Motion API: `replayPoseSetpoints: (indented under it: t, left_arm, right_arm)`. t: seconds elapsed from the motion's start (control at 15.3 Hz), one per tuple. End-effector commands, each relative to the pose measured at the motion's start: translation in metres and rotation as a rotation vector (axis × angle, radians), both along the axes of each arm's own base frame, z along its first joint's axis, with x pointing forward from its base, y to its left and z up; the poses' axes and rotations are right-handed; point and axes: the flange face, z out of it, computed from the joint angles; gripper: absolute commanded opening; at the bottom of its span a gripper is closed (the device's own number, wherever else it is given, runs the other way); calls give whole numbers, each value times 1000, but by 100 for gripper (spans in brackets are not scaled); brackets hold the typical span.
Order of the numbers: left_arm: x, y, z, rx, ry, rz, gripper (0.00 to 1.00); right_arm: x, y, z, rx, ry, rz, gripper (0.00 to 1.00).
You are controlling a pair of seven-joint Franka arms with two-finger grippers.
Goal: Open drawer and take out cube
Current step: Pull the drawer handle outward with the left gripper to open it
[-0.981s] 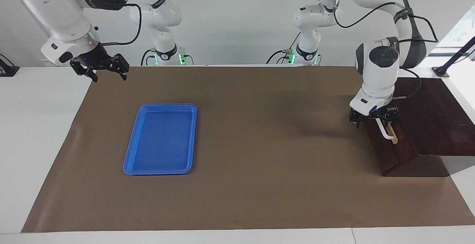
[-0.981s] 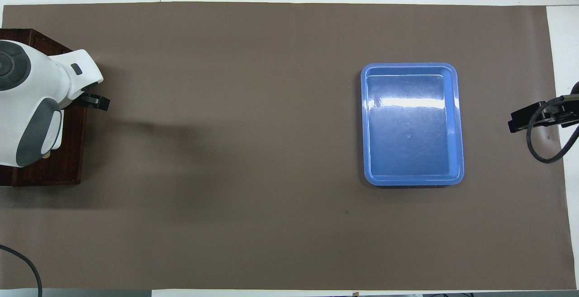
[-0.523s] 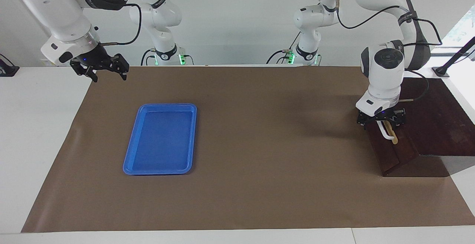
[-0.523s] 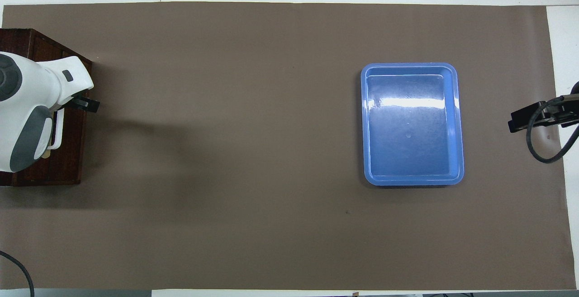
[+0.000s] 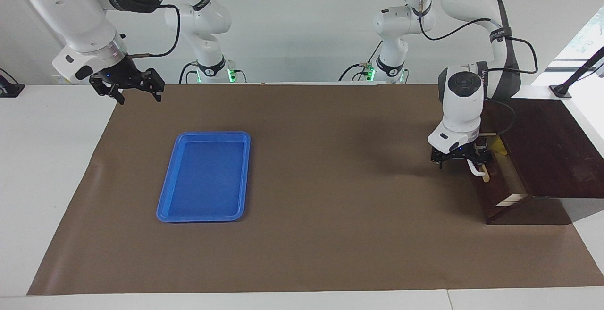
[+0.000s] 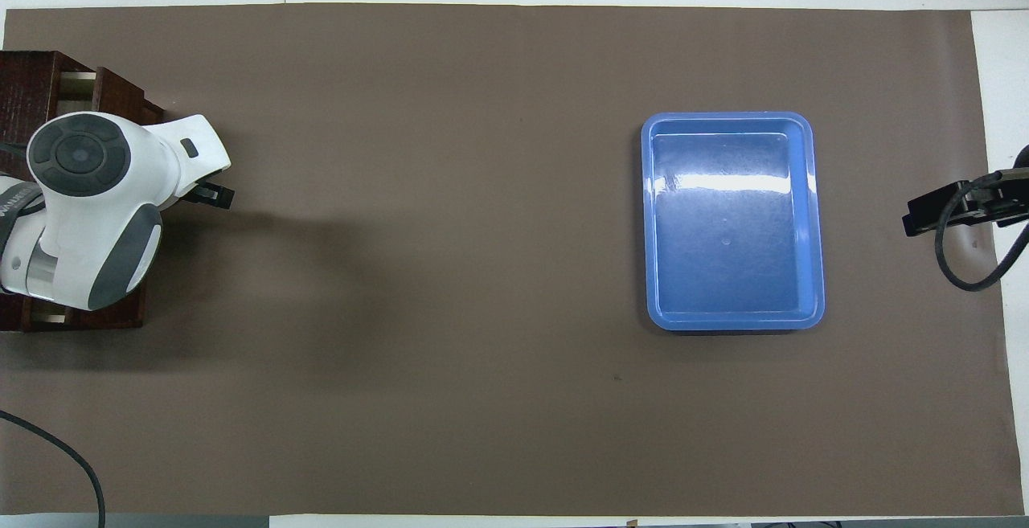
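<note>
Two arms: both stand at one table covered with a brown mat.
Left gripper: low at the drawer front, fingers spread wide on either side of the white bar handle; whether they press on it cannot be told.
Drawer: pulled partly out of the dark wooden box at the left arm's end of the table, pale inner walls showing.
Cube: a yellow corner shows inside the drawer, beside the left arm's wrist; it lies untouched.
Right gripper: waits in the air over the mat's edge at the right arm's end, fingers apart, holding nothing.
Blue tray: flat on the mat, toward the right arm's end, well apart from the drawer.
</note>
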Motion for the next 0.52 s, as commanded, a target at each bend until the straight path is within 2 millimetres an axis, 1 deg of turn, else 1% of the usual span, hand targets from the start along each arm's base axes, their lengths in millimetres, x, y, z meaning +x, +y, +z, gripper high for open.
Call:
replayPoseSetpoints:
  t: [0.0,0.07,0.2,0.26,0.33,0.46]
  left_arm:
    - [-3,-44,-10,-41,-37,55,100]
    - [-5,-63,-6,-55,-43,82,100]
    - [-3,-88,7,-94,-31,121,100]
    - [-4,-100,9,-106,-15,130,100]
    - [-2,-102,14,-107,-11,134,100]
    - [-2,-104,12,-109,-9,148,100]
  right_arm:
    - [-2,-2,4,-8,-13,5,100]
    - [-2,-1,4,-7,-12,8,100]
    - [-2,-3,3,-7,-12,5,100]
    - [-2,-2,3,-7,-10,7,100]
    - [-2,-3,3,-5,-12,5,100]
    - [-2,-1,4,1,-14,6,100]
